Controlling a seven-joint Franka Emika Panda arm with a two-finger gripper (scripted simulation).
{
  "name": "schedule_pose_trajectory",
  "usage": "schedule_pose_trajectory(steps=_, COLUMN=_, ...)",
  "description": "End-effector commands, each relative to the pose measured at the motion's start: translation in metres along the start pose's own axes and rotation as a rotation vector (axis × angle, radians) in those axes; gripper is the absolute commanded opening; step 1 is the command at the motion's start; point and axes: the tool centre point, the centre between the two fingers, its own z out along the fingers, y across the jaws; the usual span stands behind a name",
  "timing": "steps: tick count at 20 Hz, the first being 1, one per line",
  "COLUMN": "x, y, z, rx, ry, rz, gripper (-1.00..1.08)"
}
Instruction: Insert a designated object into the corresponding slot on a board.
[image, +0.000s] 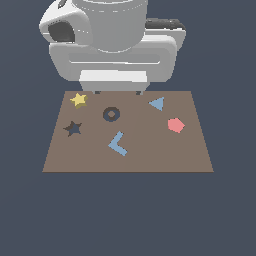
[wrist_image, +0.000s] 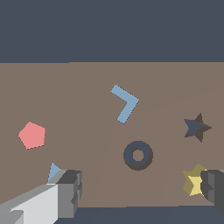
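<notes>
The yellow star block lies on the brown board at its far corner on the exterior view's left. The dark star-shaped slot is just in front of it, empty. My gripper hangs open and empty over the board's far edge, its jaws wide apart. The star sits just outside the finger on the exterior view's left. In the wrist view the star is partly covered by one finger, and the slot and board show too.
On the board are a dark ring-shaped cutout, a blue L-shaped piece, a blue triangle and a pink pentagon. The arm's large white body looms over the board's far edge.
</notes>
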Motion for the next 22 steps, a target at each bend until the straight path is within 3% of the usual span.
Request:
schedule_pose_trajectory(steps=1, x=0.0, y=0.0, z=0.0, rx=0.0, ry=0.0, rz=0.0, gripper=1.0)
schedule_pose_trajectory(steps=11, x=-0.016, y=0.024, z=0.021, rx=0.001, ry=-0.001, rz=-0.012, gripper=1.0)
schedule_pose_trajectory(steps=22, x=-0.065, y=0.1, z=0.088, rx=0.006, ry=-0.006, rz=-0.05, gripper=1.0)
